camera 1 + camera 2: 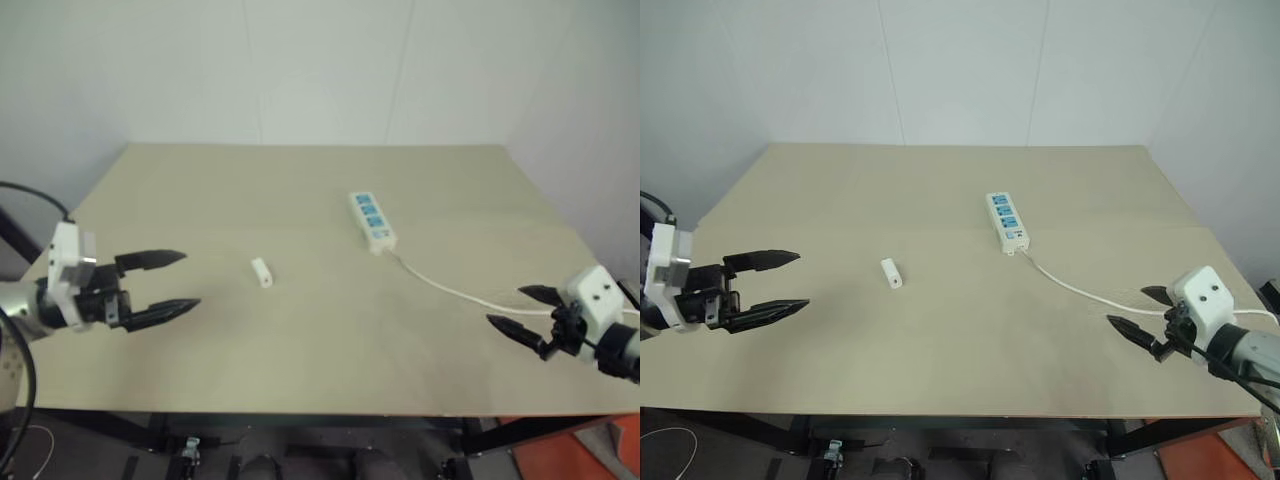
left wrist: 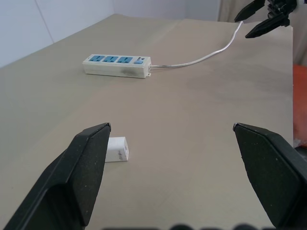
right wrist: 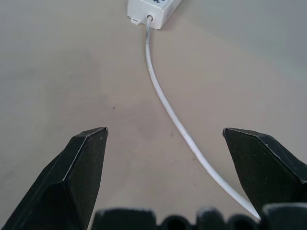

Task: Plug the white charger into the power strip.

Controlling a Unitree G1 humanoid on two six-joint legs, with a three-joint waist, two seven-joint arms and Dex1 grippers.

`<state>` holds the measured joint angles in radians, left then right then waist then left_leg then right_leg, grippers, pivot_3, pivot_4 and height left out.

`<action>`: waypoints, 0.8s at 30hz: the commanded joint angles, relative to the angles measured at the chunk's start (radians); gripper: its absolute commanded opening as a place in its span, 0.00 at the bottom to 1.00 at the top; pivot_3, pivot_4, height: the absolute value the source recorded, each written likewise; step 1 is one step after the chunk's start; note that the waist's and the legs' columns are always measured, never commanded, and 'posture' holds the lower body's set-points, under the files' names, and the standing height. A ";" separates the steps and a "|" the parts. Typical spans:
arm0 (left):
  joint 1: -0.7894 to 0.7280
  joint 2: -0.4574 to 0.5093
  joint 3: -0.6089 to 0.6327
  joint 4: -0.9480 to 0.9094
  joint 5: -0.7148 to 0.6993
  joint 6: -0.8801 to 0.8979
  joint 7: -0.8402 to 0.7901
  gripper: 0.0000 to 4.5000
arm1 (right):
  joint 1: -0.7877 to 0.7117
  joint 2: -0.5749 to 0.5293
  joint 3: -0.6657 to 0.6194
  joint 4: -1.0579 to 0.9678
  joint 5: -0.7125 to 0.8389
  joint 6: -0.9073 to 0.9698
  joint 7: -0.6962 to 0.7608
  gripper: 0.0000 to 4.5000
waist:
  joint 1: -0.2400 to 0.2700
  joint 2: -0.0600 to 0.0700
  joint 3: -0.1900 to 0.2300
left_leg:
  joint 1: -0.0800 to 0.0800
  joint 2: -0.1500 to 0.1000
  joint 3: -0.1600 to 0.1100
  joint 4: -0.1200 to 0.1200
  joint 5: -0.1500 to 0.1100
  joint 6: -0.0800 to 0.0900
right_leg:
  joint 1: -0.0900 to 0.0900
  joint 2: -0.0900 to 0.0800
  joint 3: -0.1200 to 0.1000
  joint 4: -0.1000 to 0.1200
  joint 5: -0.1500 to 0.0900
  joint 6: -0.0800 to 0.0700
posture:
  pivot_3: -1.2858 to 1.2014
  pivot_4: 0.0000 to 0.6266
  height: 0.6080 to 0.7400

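I am holding my left gripper over the left edge of the table with its two black fingers spread wide and nothing between them. My right gripper is hovering over the right edge, jaws likewise spread and empty, its tips pointing inward across the board.

The small white rectangular charger block is lying on its side near the middle of the table, a little ahead of my left gripper and apart from it. The long white plastic power strip with three blue socket faces is lying flat farther back and to the right, well apart from the charger. I am not making out any readable writing on either. The strip's thin white cord is running from its near end in a curve toward my right gripper and passing beneath its fingers.

Nothing is standing between the charger and the strip. The pale beige table top is sitting against plain white walls meeting at a corner.
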<state>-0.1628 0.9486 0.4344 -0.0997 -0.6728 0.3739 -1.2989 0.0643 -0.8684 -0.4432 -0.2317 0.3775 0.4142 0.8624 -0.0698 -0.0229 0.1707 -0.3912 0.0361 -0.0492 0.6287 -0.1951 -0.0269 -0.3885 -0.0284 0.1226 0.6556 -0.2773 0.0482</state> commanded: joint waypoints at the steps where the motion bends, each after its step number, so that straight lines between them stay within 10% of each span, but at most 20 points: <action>1: -0.006 0.016 0.016 -0.018 0.001 -0.008 0.009 0.99 | -0.013 0.006 -0.011 -0.036 0.016 0.005 -0.017 1.00 | 0.000 0.000 0.000 | 0.000 0.000 0.000 0.000 0.000 0.000 | 0.000 0.000 0.000 0.000 0.000 0.000 | 0.52 0.24 1.00; 17: -0.025 -0.003 -0.024 -0.022 -0.010 -0.012 -0.014 0.99 | -0.039 -0.010 -0.008 0.005 0.012 -0.001 0.000 1.00 | 0.001 -0.001 0.001 | 0.000 0.000 0.000 -0.001 0.000 0.000 | 0.000 0.000 0.000 -0.001 0.000 0.000 | 0.52 0.24 1.00; 24: -0.044 -0.018 -0.095 -0.012 0.034 -0.060 -0.048 0.99 | -0.334 0.080 0.229 0.211 -0.097 0.003 -0.102 1.00 | -0.010 -0.003 0.002 | 0.001 0.001 0.001 -0.001 0.000 0.000 | 0.000 0.001 0.001 0.000 0.000 0.000 | 0.52 0.24 1.00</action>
<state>-0.1862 0.9156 0.3596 -0.1054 -0.6642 0.3395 -1.3436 -0.2153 -0.8028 -0.2641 -0.0831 0.3274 0.4321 0.7958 -0.0798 -0.0259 0.1723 -0.3894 0.0372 -0.0482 0.6281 -0.1951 -0.0269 -0.3886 -0.0272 0.1238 0.6554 -0.2772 0.0476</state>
